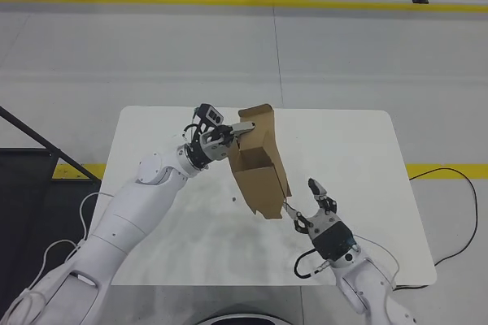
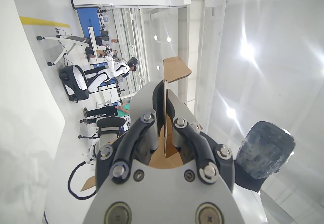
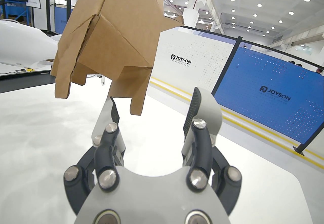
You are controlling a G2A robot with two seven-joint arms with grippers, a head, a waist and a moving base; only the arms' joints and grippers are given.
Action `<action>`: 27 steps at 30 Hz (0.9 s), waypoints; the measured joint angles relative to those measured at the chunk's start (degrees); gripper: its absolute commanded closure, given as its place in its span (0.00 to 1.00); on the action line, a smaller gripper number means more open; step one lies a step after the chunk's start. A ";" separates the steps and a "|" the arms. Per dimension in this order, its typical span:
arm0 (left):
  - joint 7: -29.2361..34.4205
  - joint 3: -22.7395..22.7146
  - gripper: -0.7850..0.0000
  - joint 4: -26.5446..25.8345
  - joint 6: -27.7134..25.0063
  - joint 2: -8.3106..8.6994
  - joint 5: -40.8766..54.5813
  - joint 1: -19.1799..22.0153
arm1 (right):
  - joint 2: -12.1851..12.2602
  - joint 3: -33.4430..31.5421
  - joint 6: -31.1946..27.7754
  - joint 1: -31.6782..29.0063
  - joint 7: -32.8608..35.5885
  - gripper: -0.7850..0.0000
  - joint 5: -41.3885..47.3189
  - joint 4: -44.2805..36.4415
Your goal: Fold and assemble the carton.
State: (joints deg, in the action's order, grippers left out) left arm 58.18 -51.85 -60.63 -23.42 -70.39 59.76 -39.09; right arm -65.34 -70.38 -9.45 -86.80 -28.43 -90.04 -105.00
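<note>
White table (image 1: 350,146) on a grey floor (image 1: 130,57) with a yellow line (image 1: 451,171) showing on either side of it, so a pretty plain setup. Brown carton (image 1: 260,166) is hanging in the air over the middle of the table, not resting on it, and it's only half formed: walls opened out, flaps loose at both ends. Left gripper (image 1: 237,132) has hold of it at the far end, clamped tight on one cardboard panel. From the left wrist view that panel sits edge-on between the dark pads (image 2: 157,98) of the left gripper (image 2: 164,100), with another flap of the carton (image 2: 177,68) sticking out past them. Right gripper (image 1: 301,201) is at the carton's near corner with its fingers spread wide, gripping nothing. From the right wrist view the carton (image 3: 111,32) floats above the table (image 3: 38,121), and one dangling flap tip hangs just in front of the right gripper (image 3: 154,100), close to one finger (image 3: 115,111). Can't tell if that finger actually touches the cardboard.
</note>
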 measured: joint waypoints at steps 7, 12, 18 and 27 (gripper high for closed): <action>0.81 -0.97 1.00 -0.04 0.79 -0.50 -1.20 -0.36 | -0.30 0.74 1.35 0.24 -0.50 0.50 -1.30 -0.44; 1.08 -1.63 1.00 -0.03 1.17 -0.82 -1.81 -0.54 | -0.49 1.21 2.42 0.33 -1.37 0.55 -2.34 -0.69; 1.23 -2.38 1.00 0.00 1.76 -1.21 -2.65 -0.76 | -0.68 1.46 3.72 -0.06 -2.83 0.59 -3.49 -1.17; 1.17 -3.57 1.00 0.28 2.13 -1.81 -3.46 -1.10 | -0.82 1.26 4.39 -0.85 -3.49 0.58 -4.55 -1.75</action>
State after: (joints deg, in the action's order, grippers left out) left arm 59.34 -55.42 -60.34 -21.29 -72.20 56.29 -40.20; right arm -66.16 -69.12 -5.06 -87.65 -31.92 -94.59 -106.75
